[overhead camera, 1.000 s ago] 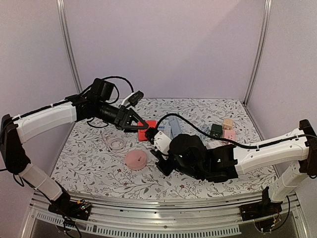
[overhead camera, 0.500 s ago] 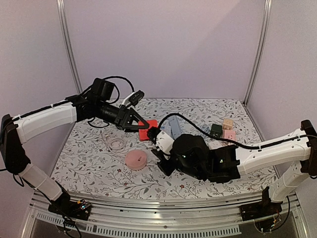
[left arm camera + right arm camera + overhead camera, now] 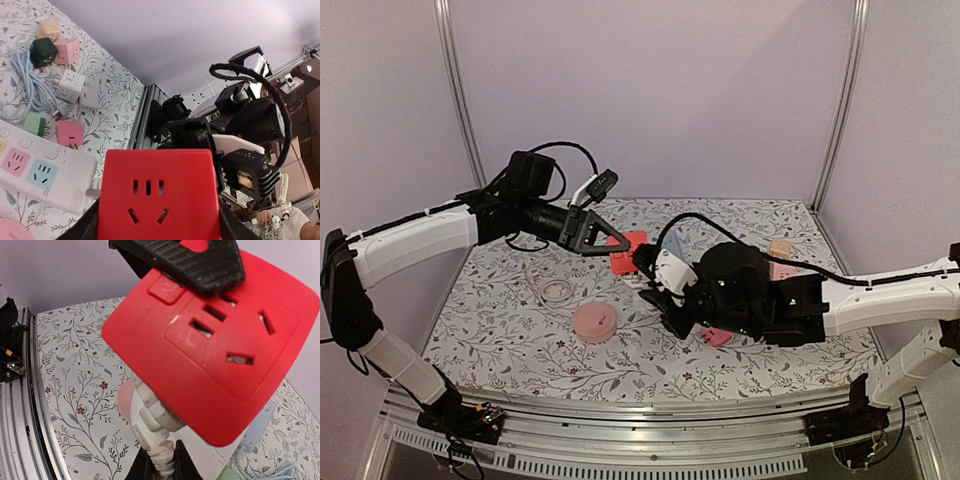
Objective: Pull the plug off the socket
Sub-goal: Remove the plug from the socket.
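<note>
High rear overview; both wrist views close on one red socket (image 3: 159, 200)

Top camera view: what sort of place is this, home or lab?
Probably a robot test booth: two arms bolted to a metal rail, plain walls with frame posts, and a floral cloth strewn with socket cubes.
</note>
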Motion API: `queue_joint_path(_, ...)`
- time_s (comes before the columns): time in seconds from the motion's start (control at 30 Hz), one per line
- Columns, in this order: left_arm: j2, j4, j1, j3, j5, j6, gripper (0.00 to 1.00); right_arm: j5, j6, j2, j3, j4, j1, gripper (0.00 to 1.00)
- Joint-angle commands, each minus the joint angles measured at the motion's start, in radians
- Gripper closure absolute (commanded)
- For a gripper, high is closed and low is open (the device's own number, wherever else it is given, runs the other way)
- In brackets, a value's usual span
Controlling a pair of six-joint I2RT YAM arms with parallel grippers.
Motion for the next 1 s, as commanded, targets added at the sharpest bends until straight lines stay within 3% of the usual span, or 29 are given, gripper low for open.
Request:
queue_joint_path(0.0,0.032,-0.052,-0.049,0.019,0.058,0.050,1.00,0.004,-0.041,-0.098,0.013,0.101,-0.051,1.00)
queue_joint_path(0.47,0.090,-0.230,-0.119,0.084,0.055,0.173,1.00,-0.045,-0.186,-0.097,0.121,-0.024,-0.061,1.00)
queue_joint_path(0.63,0.080,-0.245,-0.113,0.089,-0.013,0.188,1.00,-0.057,-0.187,-0.104,0.123,-0.033,-0.061,1.00)
queue_joint_path(0.97,-0.028,0.040,0.045,-0.040,-0.089,-0.014,1.00,-0.023,-0.013,-0.079,0.052,0.053,0.015,1.00)
